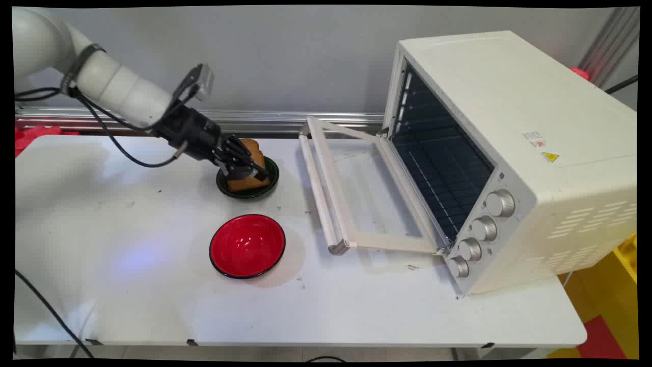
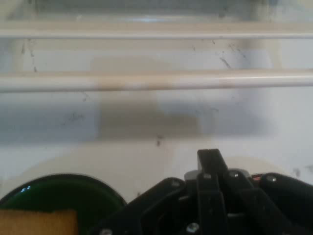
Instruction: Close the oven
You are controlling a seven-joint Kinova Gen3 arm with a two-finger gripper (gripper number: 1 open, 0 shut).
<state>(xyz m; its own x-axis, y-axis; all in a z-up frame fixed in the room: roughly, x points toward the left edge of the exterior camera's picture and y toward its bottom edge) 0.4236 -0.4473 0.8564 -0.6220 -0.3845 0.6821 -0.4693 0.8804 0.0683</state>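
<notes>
My black gripper [image 1: 256,174] reaches in from the upper left and hangs low over a dark green plate [image 1: 271,179]. A thick brown slice of bread [image 1: 249,148] stands tilted on that plate, right behind the gripper. In the hand view the gripper [image 2: 210,155] looks shut, both fingers drawn into one upright black tip with nothing between them. The bread [image 2: 38,223] shows at the bottom left corner, beside the linkage, on the green plate [image 2: 58,193]. Whether the gripper touches the bread is hidden.
A red bowl [image 1: 247,246] stands nearer the front, below the plate. To the right is a white toaster oven [image 1: 514,153] with its glass door [image 1: 356,188] folded down flat onto the table, the handle bar [image 2: 156,81] facing the gripper.
</notes>
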